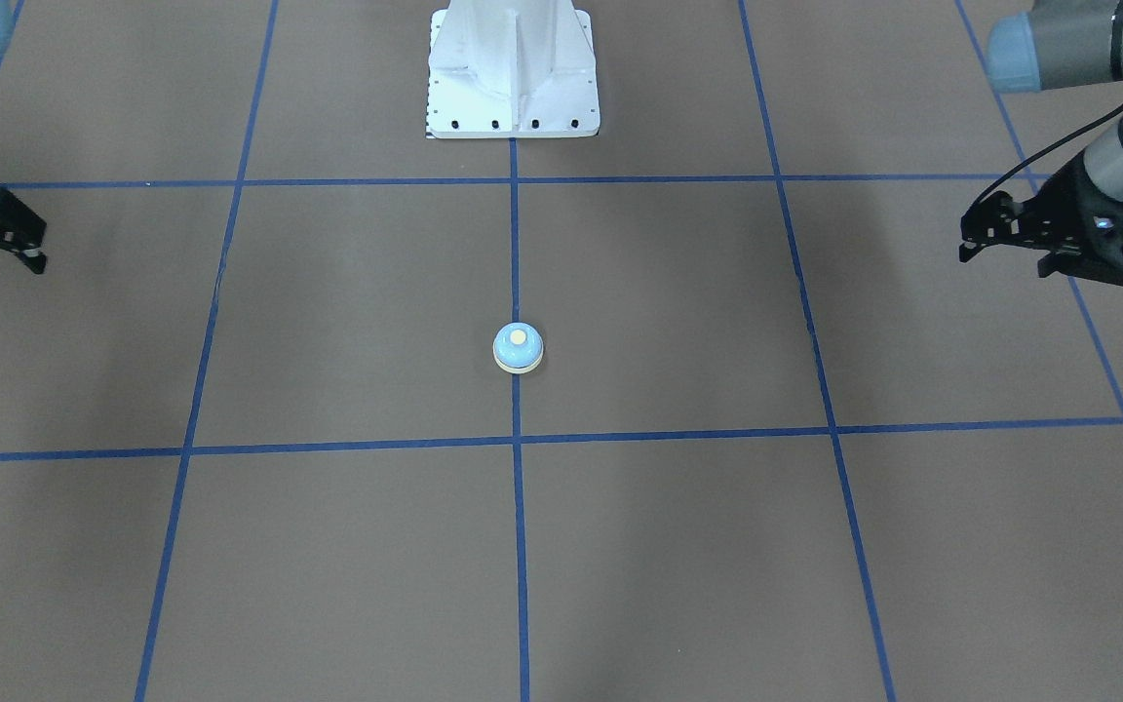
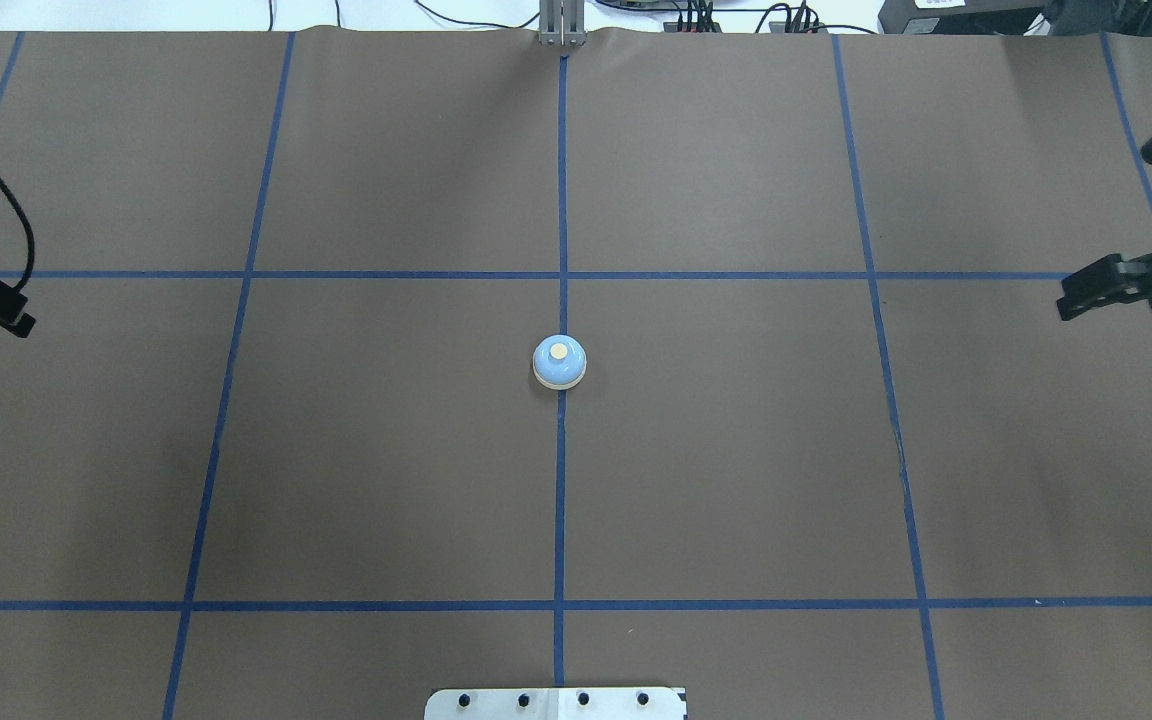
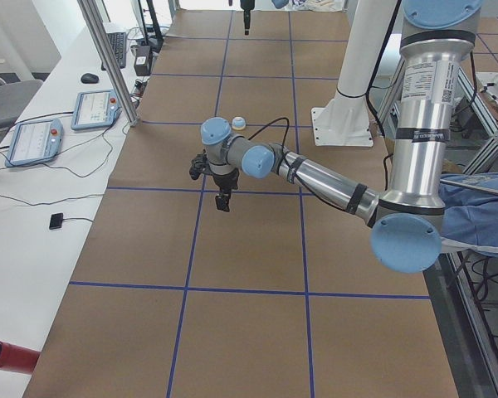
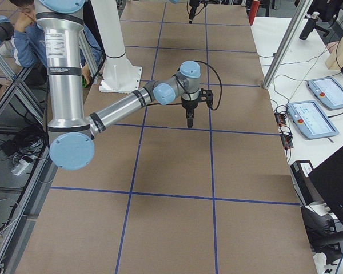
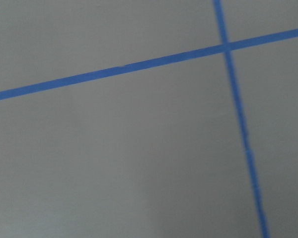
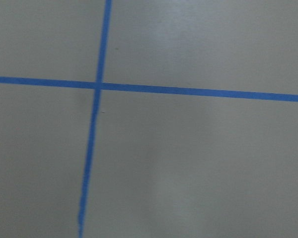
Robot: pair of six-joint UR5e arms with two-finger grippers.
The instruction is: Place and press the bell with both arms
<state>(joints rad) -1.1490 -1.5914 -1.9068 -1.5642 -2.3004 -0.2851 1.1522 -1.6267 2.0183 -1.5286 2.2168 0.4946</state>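
The bell (image 1: 518,348) is light blue with a cream base and a cream button. It stands upright on the centre tape line of the brown table; it also shows in the overhead view (image 2: 559,361) and the left side view (image 3: 238,123). My left gripper (image 2: 24,325) hangs above the table far to the bell's left, fingers wide apart and empty; it also shows in the front view (image 1: 966,249). My right gripper (image 2: 1066,308) hangs far to the bell's right, fingers wide apart and empty; it also shows in the front view (image 1: 35,261). Both wrist views show only table and tape.
The white pedestal (image 1: 513,73) stands on the centre line behind the bell. Blue tape lines (image 2: 561,500) divide the table into squares. A side bench with teach pendants (image 3: 100,108) and a metal post (image 3: 108,58) runs along the far edge. A person (image 4: 23,23) sits near the robot's base.
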